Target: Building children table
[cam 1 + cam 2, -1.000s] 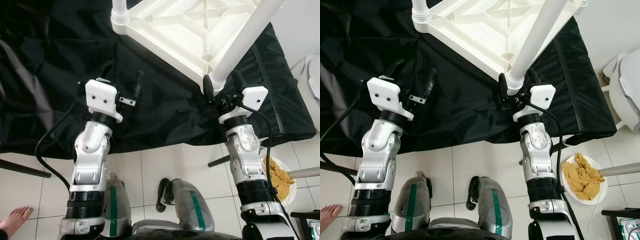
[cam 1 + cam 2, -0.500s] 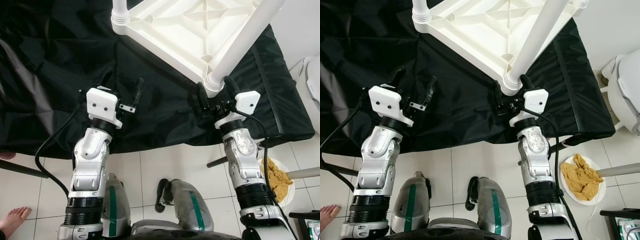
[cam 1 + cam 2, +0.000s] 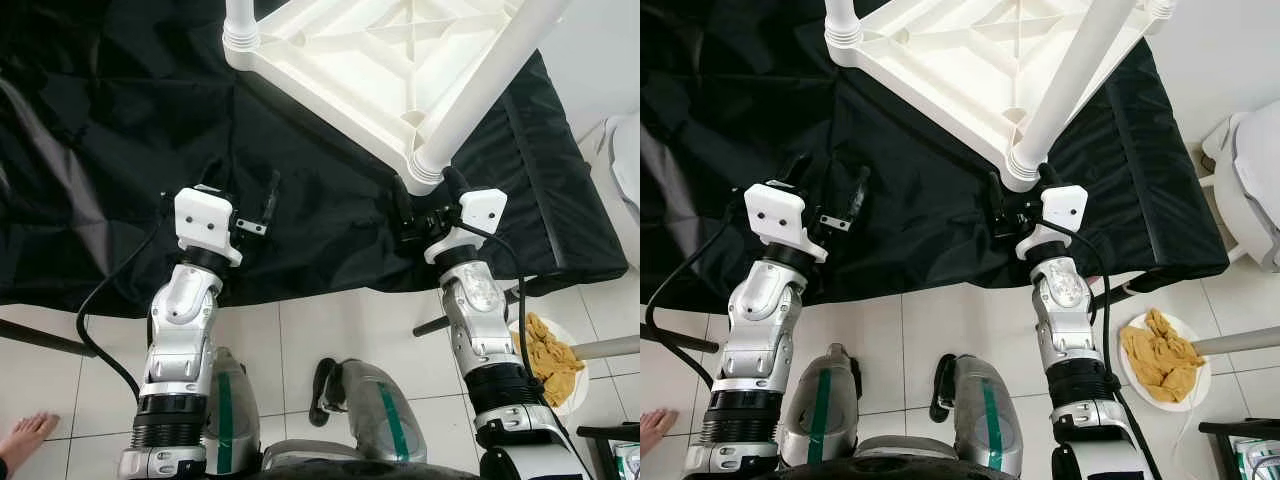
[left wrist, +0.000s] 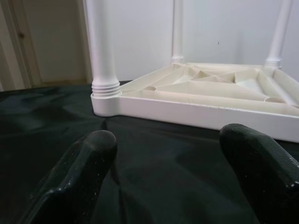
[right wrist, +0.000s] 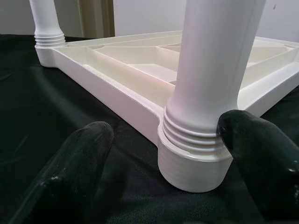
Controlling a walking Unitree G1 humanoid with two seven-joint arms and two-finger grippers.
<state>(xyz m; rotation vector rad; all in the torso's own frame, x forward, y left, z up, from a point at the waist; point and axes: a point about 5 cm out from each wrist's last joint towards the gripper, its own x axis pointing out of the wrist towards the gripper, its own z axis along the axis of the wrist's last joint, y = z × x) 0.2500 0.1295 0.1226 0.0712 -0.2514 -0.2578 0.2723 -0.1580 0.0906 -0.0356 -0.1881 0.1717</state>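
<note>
One upturned white plastic children's table (image 3: 370, 70) lies on the black cloth (image 3: 120, 150), its near corner leg (image 5: 212, 79) rising upright just ahead of the right gripper (image 3: 430, 208), whose spread fingers (image 5: 261, 163) flank its threaded base; the left gripper (image 3: 243, 190), likewise spread, hangs farther off.

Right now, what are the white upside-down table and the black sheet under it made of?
The white upside-down table looks like moulded plastic: smooth, slightly glossy, with ribs underneath and threaded rings where its round leg meets the corner socket. The black sheet looks like thin woven fabric, perhaps nylon: it wrinkles and has a faint sheen. The exact fabric can't be told.
</note>
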